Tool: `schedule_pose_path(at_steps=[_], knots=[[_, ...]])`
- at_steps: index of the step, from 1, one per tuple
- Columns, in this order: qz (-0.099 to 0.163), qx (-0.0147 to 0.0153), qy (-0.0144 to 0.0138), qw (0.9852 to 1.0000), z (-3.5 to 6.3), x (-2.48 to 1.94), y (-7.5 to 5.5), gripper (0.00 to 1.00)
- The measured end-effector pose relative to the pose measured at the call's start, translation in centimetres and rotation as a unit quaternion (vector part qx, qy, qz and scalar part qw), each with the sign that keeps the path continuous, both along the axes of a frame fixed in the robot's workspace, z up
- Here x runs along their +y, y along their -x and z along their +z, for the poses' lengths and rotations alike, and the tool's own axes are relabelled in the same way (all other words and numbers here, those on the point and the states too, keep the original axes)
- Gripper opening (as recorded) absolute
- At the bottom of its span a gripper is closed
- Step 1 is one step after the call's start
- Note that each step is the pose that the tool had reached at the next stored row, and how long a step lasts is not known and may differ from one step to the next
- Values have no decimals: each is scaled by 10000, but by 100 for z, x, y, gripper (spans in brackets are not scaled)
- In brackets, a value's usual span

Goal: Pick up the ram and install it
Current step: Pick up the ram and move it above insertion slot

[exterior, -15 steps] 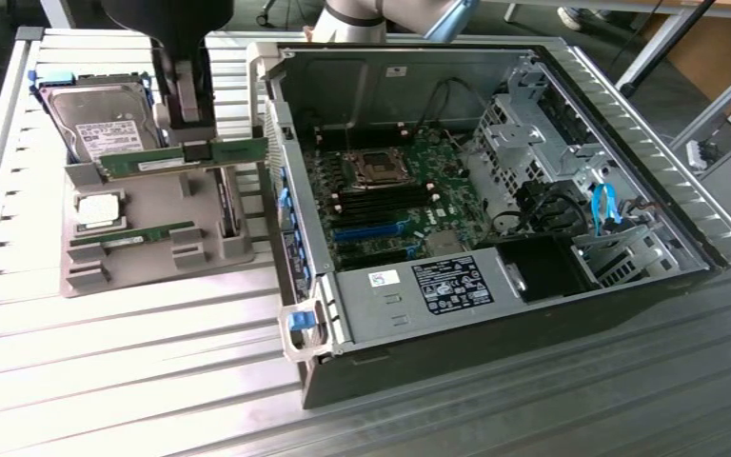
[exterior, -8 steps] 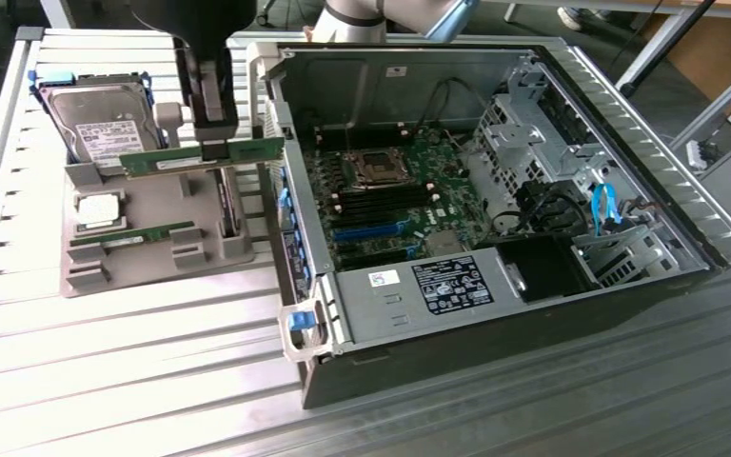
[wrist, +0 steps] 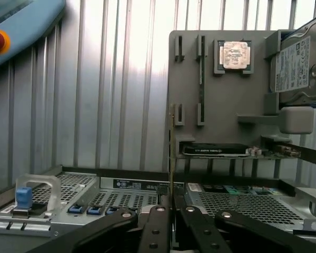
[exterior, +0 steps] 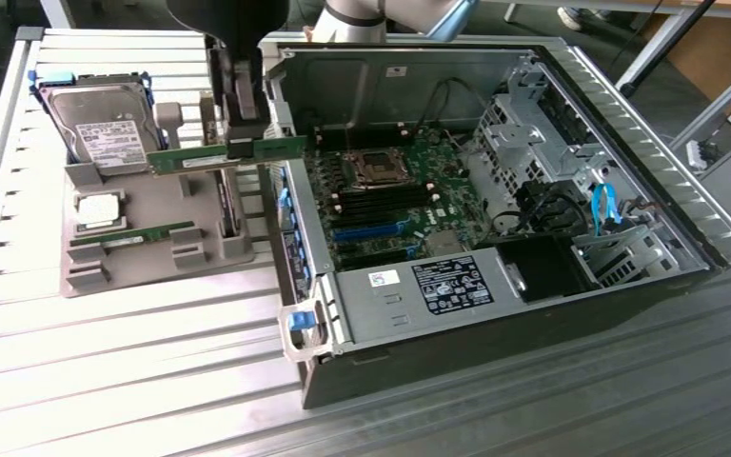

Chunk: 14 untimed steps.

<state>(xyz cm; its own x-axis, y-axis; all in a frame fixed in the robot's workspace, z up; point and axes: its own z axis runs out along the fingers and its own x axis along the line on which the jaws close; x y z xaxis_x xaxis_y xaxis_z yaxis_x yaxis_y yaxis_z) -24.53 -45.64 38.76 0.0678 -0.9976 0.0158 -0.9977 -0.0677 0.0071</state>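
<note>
The ram (exterior: pixel 198 160) is held clear of the grey holder (exterior: pixel 137 271). It lies level, above the gap between the holder and the open computer case (exterior: pixel 353 76). One end reaches over the case's near wall and the other hangs over the holder. Open room is seen above the motherboard (exterior: pixel 398 195), bounded by the case walls and by the drive cage on the exterior view's right.

The gripper (exterior: pixel 241 145) is set narrow, with its jaws clamped on the ram somewhat toward the case end. In the wrist view the ram (wrist: pixel 171 150) is seen edge-on, as a thin line rising from between the fingers (wrist: pixel 157 224).

A second green stick (exterior: pixel 130 235) is seated in the holder, near a silver processor (exterior: pixel 96 209) and a hard drive (exterior: pixel 96 119). How deep it sits cannot be made out with certainty. All is borne on a ribbed metal table (exterior: pixel 125 362).
</note>
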Motion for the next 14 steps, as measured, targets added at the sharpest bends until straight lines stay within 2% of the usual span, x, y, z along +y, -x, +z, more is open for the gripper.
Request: schedule_pose_path(at_steps=[8,14], knots=[[0,4,0,10000,0,0,-325,12],[0,6,0,10000,0,0,-450,12]])
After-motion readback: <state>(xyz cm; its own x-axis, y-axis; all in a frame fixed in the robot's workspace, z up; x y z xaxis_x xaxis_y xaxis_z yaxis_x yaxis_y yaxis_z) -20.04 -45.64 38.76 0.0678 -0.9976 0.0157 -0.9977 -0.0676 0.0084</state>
